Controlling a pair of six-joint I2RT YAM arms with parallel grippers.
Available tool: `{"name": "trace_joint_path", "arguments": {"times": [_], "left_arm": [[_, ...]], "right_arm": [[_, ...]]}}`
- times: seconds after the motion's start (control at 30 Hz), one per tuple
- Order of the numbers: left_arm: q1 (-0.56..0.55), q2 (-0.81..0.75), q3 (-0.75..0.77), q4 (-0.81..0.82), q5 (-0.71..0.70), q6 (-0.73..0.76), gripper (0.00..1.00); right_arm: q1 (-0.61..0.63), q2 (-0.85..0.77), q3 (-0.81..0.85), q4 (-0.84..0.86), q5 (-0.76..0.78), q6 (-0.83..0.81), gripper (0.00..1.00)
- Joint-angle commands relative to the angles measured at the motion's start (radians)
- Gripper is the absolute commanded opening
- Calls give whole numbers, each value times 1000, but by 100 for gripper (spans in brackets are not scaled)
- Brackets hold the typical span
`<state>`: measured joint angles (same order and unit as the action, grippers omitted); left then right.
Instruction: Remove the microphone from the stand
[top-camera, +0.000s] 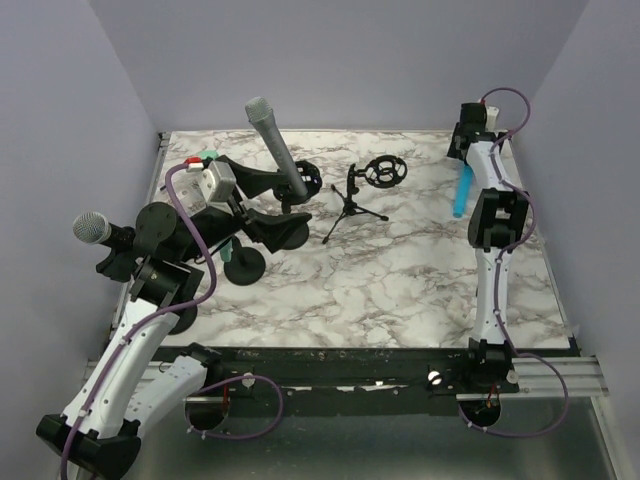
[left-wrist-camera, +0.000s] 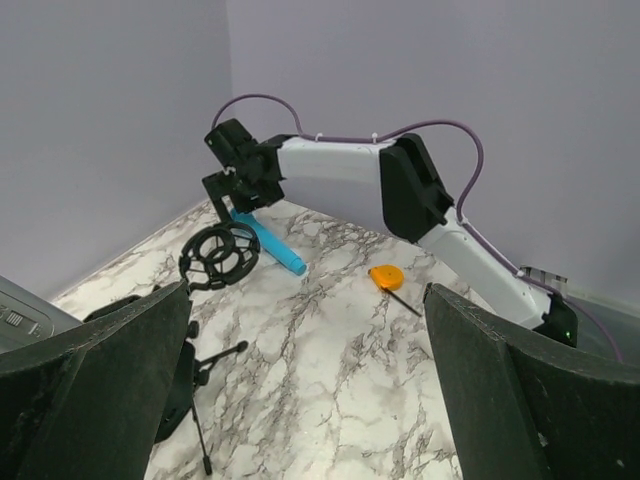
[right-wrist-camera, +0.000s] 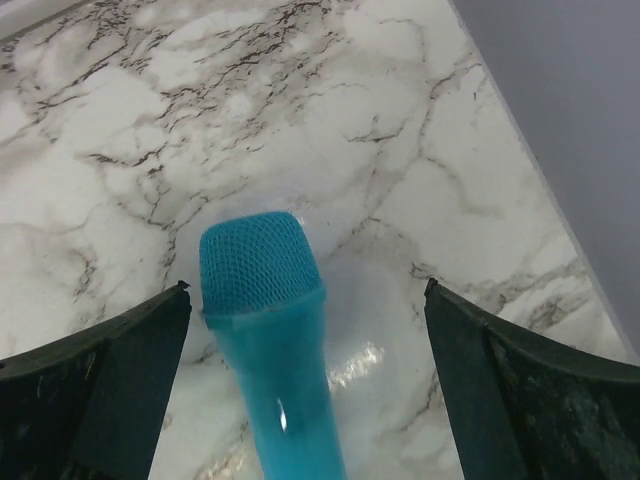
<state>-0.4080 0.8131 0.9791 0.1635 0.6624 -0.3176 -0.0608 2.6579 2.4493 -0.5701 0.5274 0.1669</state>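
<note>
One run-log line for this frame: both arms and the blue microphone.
left gripper: open, empty | right gripper: open, straddling blue microphone | blue microphone: lying on table | tripod stand: ring empty

The table (top-camera: 400, 280) is white marble with grey veining. The far-right microphone (top-camera: 460, 192) is translucent blue (mesh head the same blue); the central stand (top-camera: 352, 205) is black. The walls (top-camera: 350, 60) are lavender, the arm cables (left-wrist-camera: 260, 97) purple.
</note>
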Motion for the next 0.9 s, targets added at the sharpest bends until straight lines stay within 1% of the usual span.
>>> {"name": "trace_joint_path", "arguments": {"times": [0.0, 0.17, 0.3, 0.43, 0.53, 0.57, 0.63, 0.77, 0.8, 0.87], "left_arm": [[-3, 16, -13, 20, 7, 5, 99], [-3, 20, -16, 28, 15, -5, 99], [-3, 19, -17, 27, 8, 1, 99], [-3, 11, -19, 24, -1, 6, 99], [-3, 2, -22, 21, -12, 13, 99], [-2, 0, -22, 18, -20, 19, 99], [-3, -9, -22, 7, -40, 34, 99], [-3, -38, -21, -11, -73, 64, 99], [-3, -46, -18, -20, -71, 78, 99], [-3, -63, -12, -37, -89, 96, 99]], "right_arm": [[-4, -197, -83, -61, -63, 65, 100], [-4, -379, -251, -81, -127, 169, 100], [23, -553, -457, -37, -209, 214, 100], [59, -791, -778, 74, -301, 216, 100], [59, -1017, -1015, 169, -332, 227, 100], [59, -1088, -1084, 204, -363, 222, 100], [58, -1190, -1167, 241, -458, 210, 100], [59, -1314, -1238, 254, -675, 220, 100], [59, -1343, -1245, 251, -703, 227, 100], [104, -1390, -1237, 246, -720, 240, 100]]}}
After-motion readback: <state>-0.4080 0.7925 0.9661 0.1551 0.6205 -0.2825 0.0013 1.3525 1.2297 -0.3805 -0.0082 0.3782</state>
